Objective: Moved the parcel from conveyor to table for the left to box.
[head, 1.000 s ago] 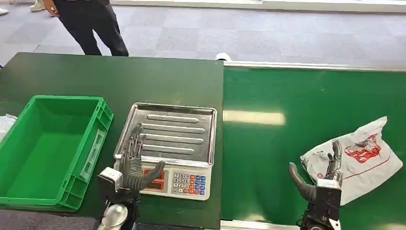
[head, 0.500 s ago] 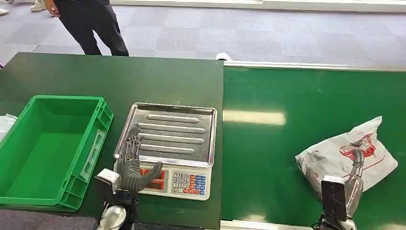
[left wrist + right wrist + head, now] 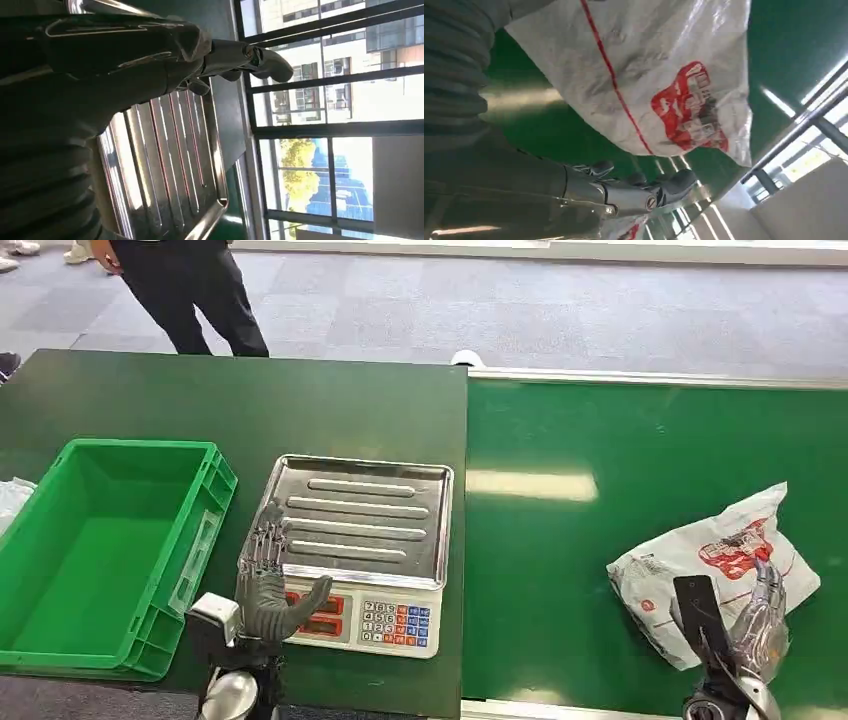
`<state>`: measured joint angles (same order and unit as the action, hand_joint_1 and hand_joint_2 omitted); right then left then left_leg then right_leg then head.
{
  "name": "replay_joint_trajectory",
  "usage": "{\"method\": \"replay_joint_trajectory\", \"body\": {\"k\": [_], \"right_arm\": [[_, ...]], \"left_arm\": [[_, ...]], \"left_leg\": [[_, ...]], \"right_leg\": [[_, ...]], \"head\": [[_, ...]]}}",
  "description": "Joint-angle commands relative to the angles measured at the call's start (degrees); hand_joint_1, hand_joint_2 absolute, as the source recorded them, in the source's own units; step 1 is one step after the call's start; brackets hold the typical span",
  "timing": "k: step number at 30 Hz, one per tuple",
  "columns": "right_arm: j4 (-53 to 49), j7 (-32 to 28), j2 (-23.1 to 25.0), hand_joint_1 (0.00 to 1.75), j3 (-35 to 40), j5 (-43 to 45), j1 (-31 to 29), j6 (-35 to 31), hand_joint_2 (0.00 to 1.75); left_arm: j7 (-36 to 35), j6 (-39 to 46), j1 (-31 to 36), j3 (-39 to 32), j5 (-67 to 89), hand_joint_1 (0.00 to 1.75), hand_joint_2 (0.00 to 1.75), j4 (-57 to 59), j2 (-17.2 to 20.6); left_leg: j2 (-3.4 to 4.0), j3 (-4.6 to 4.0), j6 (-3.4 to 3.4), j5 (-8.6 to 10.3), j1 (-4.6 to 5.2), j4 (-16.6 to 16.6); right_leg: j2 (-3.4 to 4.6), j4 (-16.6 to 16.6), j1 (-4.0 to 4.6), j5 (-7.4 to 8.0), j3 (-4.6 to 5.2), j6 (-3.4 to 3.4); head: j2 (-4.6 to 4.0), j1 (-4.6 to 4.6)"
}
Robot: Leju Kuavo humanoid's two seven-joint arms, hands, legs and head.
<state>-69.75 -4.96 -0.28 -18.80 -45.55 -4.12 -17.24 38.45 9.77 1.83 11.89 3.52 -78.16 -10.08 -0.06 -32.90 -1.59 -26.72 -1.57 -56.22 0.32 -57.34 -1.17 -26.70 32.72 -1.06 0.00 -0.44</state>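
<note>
The parcel (image 3: 706,562), a white plastic bag with red print, lies on the green conveyor belt (image 3: 600,440) at the right. My right hand (image 3: 757,625) hovers at the parcel's near edge with fingers stretched out and nothing gripped. In the right wrist view its fingers (image 3: 639,192) reach alongside the parcel (image 3: 649,85). My left hand (image 3: 265,585) is open above the front edge of the scale's steel tray (image 3: 360,515). The left wrist view shows its fingers (image 3: 240,55) over the tray (image 3: 170,165).
An empty green crate (image 3: 60,540) sits on the dark table (image 3: 200,400), left of the weighing scale (image 3: 385,620). A person in dark trousers (image 3: 190,290) stands beyond the table's far edge. A metal rail (image 3: 650,380) borders the belt's far side.
My right hand has shifted right and turned, its fingers now over the parcel's near edge. The parcel has drifted slightly left on the belt. My left hand has eased a little left.
</note>
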Motion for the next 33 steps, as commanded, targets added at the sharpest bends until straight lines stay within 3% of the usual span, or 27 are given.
{"method": "replay_joint_trajectory", "body": {"k": [1, 4, 11, 14, 21, 31, 32, 33], "right_arm": [[11.2, 7.6, -3.0, 0.0, -4.8, -4.2, -3.8, 3.2, 1.75], [14.8, 11.2, -4.4, 0.0, -5.1, -6.6, -5.0, 6.5, 1.75], [23.4, 11.3, -7.3, 0.0, -3.9, -7.7, -9.1, 9.5, 1.75], [34.4, 8.4, -11.5, 0.0, -0.3, -8.8, -14.8, 14.9, 1.75], [43.6, 3.4, -15.2, 0.0, 5.4, -10.0, -21.0, 21.3, 1.75], [45.0, 2.7, -16.1, 0.0, 7.8, -10.6, -22.1, 23.4, 1.75], [45.7, 2.3, -16.4, 1.17, 8.7, -10.6, -22.8, 24.1, 1.75], [46.4, 1.7, -16.6, 1.75, 9.4, -10.0, -23.5, 24.5, 1.75]], "left_arm": [[-1.2, -0.1, -0.3, -1.5, 0.5, 0.0, 1.75, 0.5, -0.4], [-1.5, 0.0, -0.4, -1.7, 0.5, 0.0, 1.75, 0.4, -0.2], [-1.7, 0.1, -0.3, -1.5, 0.4, 0.0, 1.75, 0.7, 0.1], [-1.5, 0.8, 0.5, -1.1, -0.6, 0.0, 1.75, 2.0, 0.8], [-1.2, 1.3, 1.9, -0.5, -1.9, 0.0, 1.75, 3.7, 1.5], [-1.1, 1.6, 2.1, -0.1, -2.4, 0.0, 1.75, 4.2, 1.7], [-1.1, 1.8, 2.1, 0.0, -2.6, 0.0, 1.75, 4.3, 1.8], [-1.0, 2.1, 2.0, 0.2, -2.9, 0.0, 1.75, 4.3, 1.8]], "left_leg": [[0.02, 0.16, 0.14, 0.02, 0.04, 0.1], [0.0, 0.1, 0.12, 0.02, 0.03, 0.1], [0.07, 0.11, 0.09, 0.01, 0.03, 0.1], [0.1, 0.15, 0.14, 0.02, 0.07, 0.1], [0.16, 0.18, 0.15, 0.06, 0.08, 0.1], [0.08, 0.46, 0.1, 0.05, 0.09, 0.0], [0.06, 0.45, 0.15, 0.1, 0.1, 0.1], [0.07, 0.48, 0.13, 0.07, 0.11, 0.0]], "right_leg": [[-0.02, 0.1, 0.0, 0.03, -0.15, 0.1], [-0.04, 0.1, 0.0, 0.02, -0.11, 0.07], [0.04, 0.1, -0.01, 0.04, -0.09, 0.07], [0.05, 0.1, -0.04, 0.05, -0.11, 0.1], [0.13, 0.1, -0.05, 0.13, -0.15, 0.04], [0.07, 0.1, -0.09, 0.14, -0.42, -0.07], [0.03, 0.1, -0.09, 0.18, -0.41, -0.03], [0.05, 0.1, -0.11, 0.15, -0.45, -0.07]], "head": [[0.0, 0.02], [0.0, 0.04], [0.0, 0.0], [0.0, 0.0], [0.0, 0.02], [0.0, 0.0], [0.0, 0.02], [0.0, 0.0]]}}
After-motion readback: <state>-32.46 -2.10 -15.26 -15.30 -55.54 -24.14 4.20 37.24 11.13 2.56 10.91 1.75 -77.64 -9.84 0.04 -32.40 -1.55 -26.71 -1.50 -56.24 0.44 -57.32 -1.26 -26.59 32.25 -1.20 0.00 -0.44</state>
